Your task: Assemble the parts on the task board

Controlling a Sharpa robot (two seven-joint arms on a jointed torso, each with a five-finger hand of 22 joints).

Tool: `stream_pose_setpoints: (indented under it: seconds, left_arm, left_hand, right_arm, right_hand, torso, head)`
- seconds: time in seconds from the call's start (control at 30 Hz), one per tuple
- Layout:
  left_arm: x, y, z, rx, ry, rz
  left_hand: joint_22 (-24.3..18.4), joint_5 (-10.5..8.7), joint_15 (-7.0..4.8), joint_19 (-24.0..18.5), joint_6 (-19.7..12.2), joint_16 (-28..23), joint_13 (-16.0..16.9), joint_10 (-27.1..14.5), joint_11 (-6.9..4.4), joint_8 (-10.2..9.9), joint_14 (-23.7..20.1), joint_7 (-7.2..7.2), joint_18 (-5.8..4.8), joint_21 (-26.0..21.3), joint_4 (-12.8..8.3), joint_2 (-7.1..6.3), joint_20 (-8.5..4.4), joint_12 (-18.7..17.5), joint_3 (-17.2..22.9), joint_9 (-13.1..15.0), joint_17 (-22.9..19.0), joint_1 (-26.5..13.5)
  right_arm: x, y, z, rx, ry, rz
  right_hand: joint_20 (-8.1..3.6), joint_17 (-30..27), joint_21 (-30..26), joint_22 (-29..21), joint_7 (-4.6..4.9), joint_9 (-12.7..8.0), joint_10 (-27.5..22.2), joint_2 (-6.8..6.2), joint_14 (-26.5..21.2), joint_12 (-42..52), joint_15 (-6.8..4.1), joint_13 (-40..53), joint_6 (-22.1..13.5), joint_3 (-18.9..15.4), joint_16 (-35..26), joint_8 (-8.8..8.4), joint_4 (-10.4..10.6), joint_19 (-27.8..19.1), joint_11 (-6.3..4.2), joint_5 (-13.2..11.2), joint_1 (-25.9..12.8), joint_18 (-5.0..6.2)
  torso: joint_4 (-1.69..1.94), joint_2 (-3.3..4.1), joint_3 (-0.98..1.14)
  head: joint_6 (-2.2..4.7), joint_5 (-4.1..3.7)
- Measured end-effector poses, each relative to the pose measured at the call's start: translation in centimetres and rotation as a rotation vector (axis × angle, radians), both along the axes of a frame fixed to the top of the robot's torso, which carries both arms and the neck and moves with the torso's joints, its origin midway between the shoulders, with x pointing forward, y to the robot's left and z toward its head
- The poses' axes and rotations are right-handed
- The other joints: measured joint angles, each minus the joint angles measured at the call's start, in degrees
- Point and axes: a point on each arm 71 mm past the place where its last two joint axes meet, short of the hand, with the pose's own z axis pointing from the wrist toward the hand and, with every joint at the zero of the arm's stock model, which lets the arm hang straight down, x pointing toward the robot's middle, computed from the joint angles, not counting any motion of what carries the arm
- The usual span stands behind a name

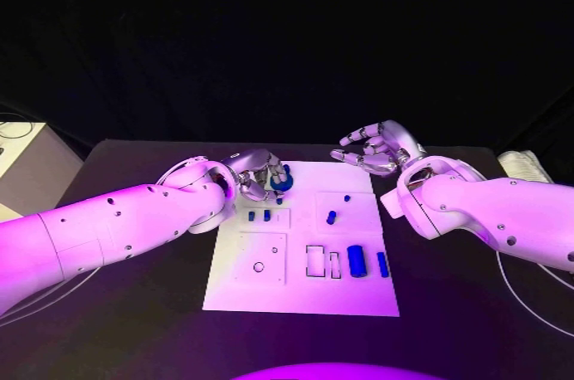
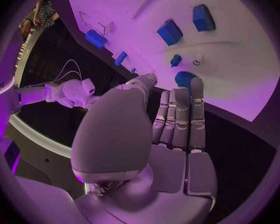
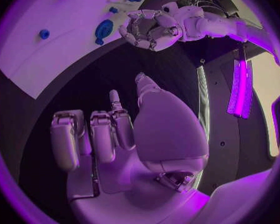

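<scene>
The white task board [image 1: 305, 290] lies in the middle of the black table. My left hand [image 1: 256, 177] hovers over its far left corner, fingertips above a round blue part [image 1: 284, 179] that stands there; the left wrist view shows that round part [image 2: 184, 78] just beyond the straight fingers [image 2: 180, 109], with the thumb off to one side. My right hand [image 1: 378, 148] hangs above the far right corner, fingers loosely bent and holding nothing. A blue cylinder [image 1: 357, 255] and a blue bar [image 1: 383, 264] lie on the board's right side, with small blue pegs [image 1: 332, 218] mid-board.
Two small blue pieces [image 1: 259, 216] sit in a panel on the board's left. A pale box [image 1: 24, 168] stands at the table's left edge and a white bundle [image 1: 522, 164] at the right. Cables trail along both sides.
</scene>
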Motion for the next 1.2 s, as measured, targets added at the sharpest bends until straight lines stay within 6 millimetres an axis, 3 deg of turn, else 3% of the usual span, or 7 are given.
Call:
stream_pose_setpoints:
  seconds: [0.2,0.5,0.8,1.2]
  left_arm:
    - [0.1,-0.5,-0.3,0.059,-0.021,-0.026]
    - [0.1,-1.2,-0.7,0.131,-0.003,-0.045]
    - [0.4,-1.4,-1.1,0.184,0.016,-0.041]
    - [0.6,-1.7,-1.4,0.217,0.029,-0.040]
  left_hand:
    - [0.7,0.00,0.13,0.4,1.0,2.2,-1.0,0.0,0.00,-0.3,0.8,-0.14,0.00,1.0,0.0,-0.23,0.00,-0.5,0.0,-1.2,-0.1,0.2]
    - [2.4,0.00,-0.08,1.0,2.6,8.3,-2.3,1.8,-0.11,-1.3,5.8,-0.22,0.00,3.3,0.0,-0.23,-0.20,-0.5,0.0,-2.8,4.8,0.2]
    - [3.3,0.00,-0.11,1.0,3.7,10.3,-2.9,2.8,-0.30,-1.3,6.9,-0.20,0.00,4.4,0.0,-0.22,-0.21,-0.8,0.0,-3.2,6.2,0.2]
    - [4.9,0.00,-0.45,1.0,5.9,12.8,-4.0,5.1,-0.67,-1.8,8.8,-0.42,0.00,6.3,-0.4,-0.15,-0.21,-1.3,3.1,-4.1,7.5,0.8]
  right_arm:
    - [0.0,0.0,0.0,0.000,0.000,0.001]
    - [0.0,0.0,0.0,0.000,0.000,0.002]
    - [0.0,0.0,0.0,0.000,0.000,0.003]
    - [-0.1,0.1,0.0,0.000,0.000,0.005]
  right_hand:
    - [0.00,0.0,0.0,0.0,0.00,0.0,0.0,0.00,0.0,0.0,0.00,0.0,0.0,0.0,0.0,0.00,0.0,0.0,0.00,0.0,0.0,0.00]
    - [0.00,0.0,0.0,0.0,0.00,0.0,0.0,-0.01,0.0,0.0,0.00,0.0,0.0,0.0,0.0,0.00,0.0,0.0,0.00,0.0,0.0,0.00]
    - [0.00,0.0,0.0,0.0,0.00,0.0,0.0,-0.01,0.0,0.0,0.00,0.0,0.0,0.0,0.0,0.00,0.0,0.0,0.00,0.0,0.0,0.00]
    - [0.00,0.0,0.0,0.0,0.00,0.0,0.0,-0.01,0.0,0.0,0.00,0.0,0.0,0.0,0.0,0.00,0.0,0.0,0.00,0.0,0.0,0.00]
  torso:
    - [-0.03,-0.01,0.07]
    - [0.01,-0.04,0.07]
    - [0.01,-0.06,0.07]
    - [0.02,-0.05,0.04]
  head:
    - [-0.06,-0.06]
    - [-0.27,-0.29]
    - [-0.34,-0.44]
    - [-0.52,-0.63]
